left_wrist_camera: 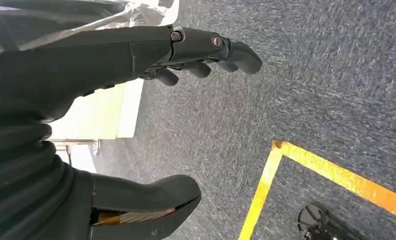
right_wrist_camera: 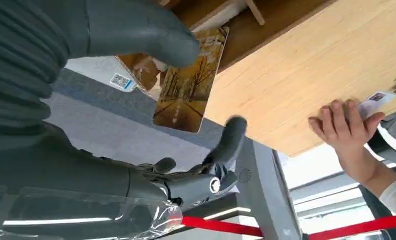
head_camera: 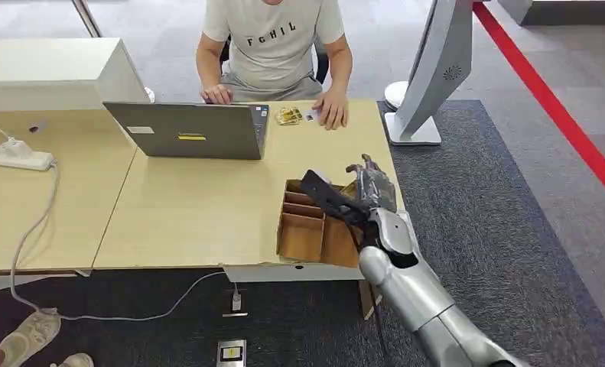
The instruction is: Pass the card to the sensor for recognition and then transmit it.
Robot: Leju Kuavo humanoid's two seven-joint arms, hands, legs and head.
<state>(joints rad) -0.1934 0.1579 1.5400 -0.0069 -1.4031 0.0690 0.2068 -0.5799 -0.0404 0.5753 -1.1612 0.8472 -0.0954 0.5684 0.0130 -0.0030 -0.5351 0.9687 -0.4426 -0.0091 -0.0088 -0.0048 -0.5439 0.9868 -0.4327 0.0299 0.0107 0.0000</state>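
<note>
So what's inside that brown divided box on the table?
The cardboard box has bare compartments nearest the laptop. The right hand, pinching a card, hangs above its far side and covers whatever lies there.

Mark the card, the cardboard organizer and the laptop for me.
card (right_wrist_camera: 185,95): right wrist view, middle of its printed face, held by the right robot hand (right_wrist_camera: 135,100).
cardboard organizer (head_camera: 302,237): head view, floor of a near compartment.
laptop (head_camera: 192,131): head view, back of its lid.

Even, bright indoor light; soft shadows under the table (head_camera: 169,222). Wrist views softly blurred up close; glare on clear plastic wrap (right_wrist_camera: 85,212), window area overexposed.
</note>
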